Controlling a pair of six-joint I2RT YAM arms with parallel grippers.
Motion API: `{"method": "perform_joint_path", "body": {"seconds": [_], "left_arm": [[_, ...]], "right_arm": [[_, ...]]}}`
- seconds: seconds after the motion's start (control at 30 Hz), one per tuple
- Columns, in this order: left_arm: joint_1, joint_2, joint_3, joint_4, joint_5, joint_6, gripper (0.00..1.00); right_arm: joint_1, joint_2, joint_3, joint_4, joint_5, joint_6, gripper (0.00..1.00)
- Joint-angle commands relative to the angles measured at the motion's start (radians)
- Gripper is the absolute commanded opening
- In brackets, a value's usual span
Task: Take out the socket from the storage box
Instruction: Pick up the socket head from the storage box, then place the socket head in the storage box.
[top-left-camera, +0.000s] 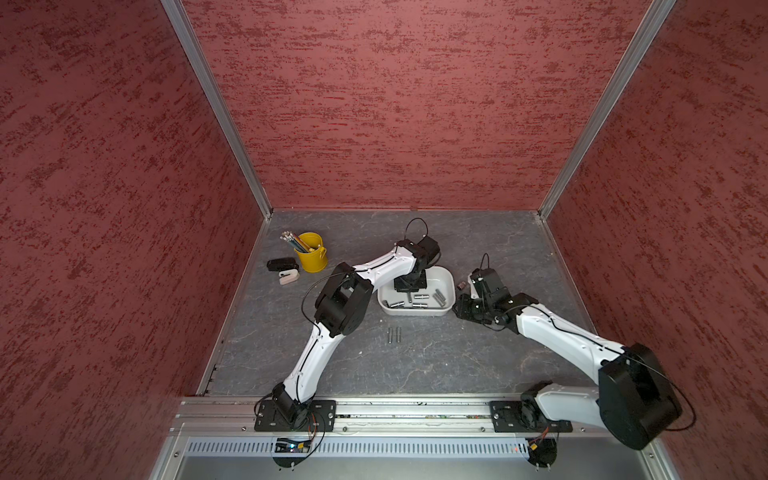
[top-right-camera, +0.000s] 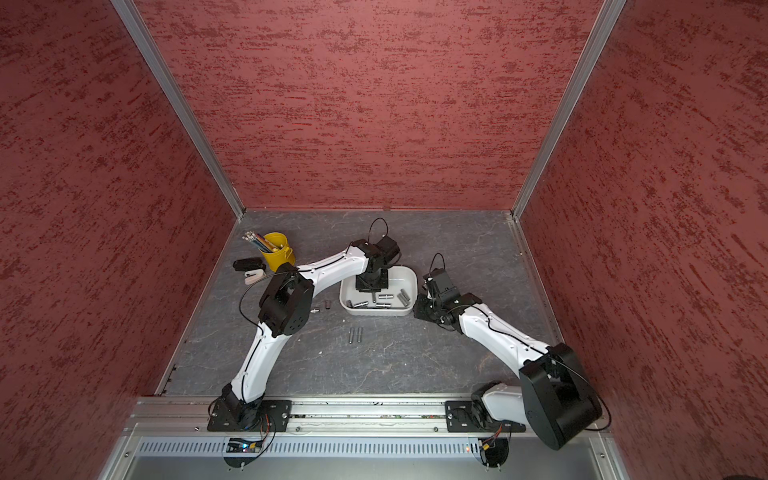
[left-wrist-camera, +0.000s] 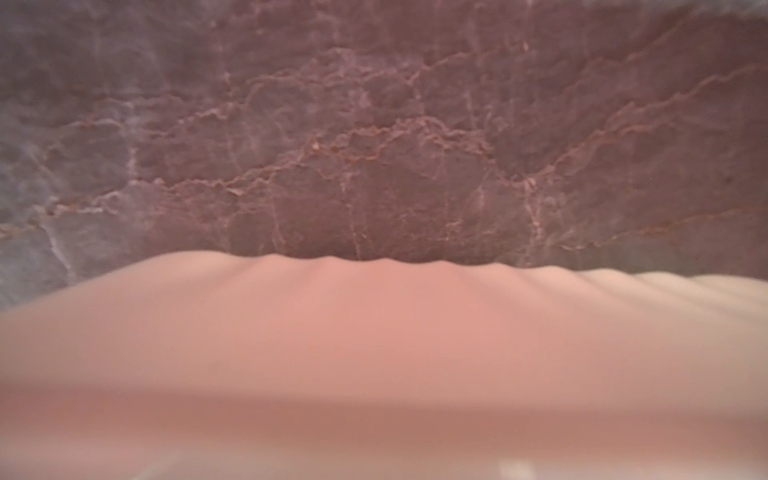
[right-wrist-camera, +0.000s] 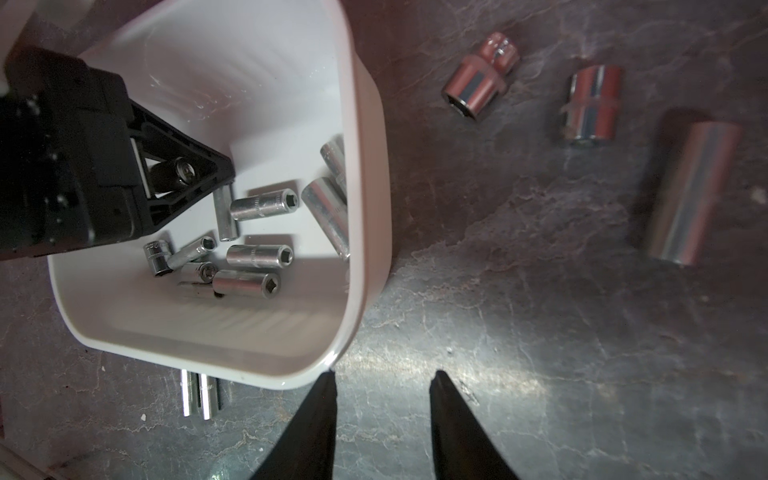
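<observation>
Legend: the grey table (top-left-camera: 457, 365) is carrying the white storage box (top-left-camera: 415, 312) near its centre. The left gripper (right-wrist-camera: 222, 176) is standing inside the box with its jaws clamping 1 socket (right-wrist-camera: 176, 173), close to the loose sockets (right-wrist-camera: 259, 255) that are lying along the 6 o'clock side of the box floor. The right gripper (right-wrist-camera: 382, 376) is hovering empty, jaws parted, at 3 o'clock of the box, just beside its corner. The step in hand is judged to be extraction: the grasp is made and a regrip is pending. The next move is calling for an opening of the left jaws inside the box, then a fresh grip. No brand or size marking is proving legible.
</observation>
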Motion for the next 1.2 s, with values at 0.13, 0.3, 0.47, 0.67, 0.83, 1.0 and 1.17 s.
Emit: {"method": "perform_joint_path", "body": {"seconds": [0.13,0.3,0.47,0.67,0.83,1.0,1.17], "left_arm": [[0.01,-0.001,0.012,-0.01,-0.011,0.038,0.1],[0.008,-0.022,0.009,-0.014,-0.014,0.049,0.09],[0.011,-0.071,0.004,-0.019,0.0,0.079,0.09],[0.026,-0.152,-0.027,-0.024,0.038,0.115,0.09],[0.043,-0.197,-0.067,-0.011,0.074,0.133,0.13],[0.061,-0.169,-0.082,0.004,0.071,0.14,0.14],[0.076,-0.125,-0.088,0.031,0.055,0.14,0.14]], "right_arm": [[-0.011,0.003,-0.013,0.026,-0.007,0.002,0.4],[-0.01,0.006,-0.011,0.027,-0.009,0.001,0.4],[-0.01,0.006,-0.01,0.024,-0.009,0.001,0.4],[-0.009,0.009,-0.007,0.025,-0.01,0.002,0.4],[-0.01,0.012,-0.007,0.025,-0.011,0.002,0.4],[-0.01,0.011,-0.005,0.021,-0.011,0.002,0.4],[-0.009,0.006,-0.007,0.021,-0.007,0.002,0.4]]}}
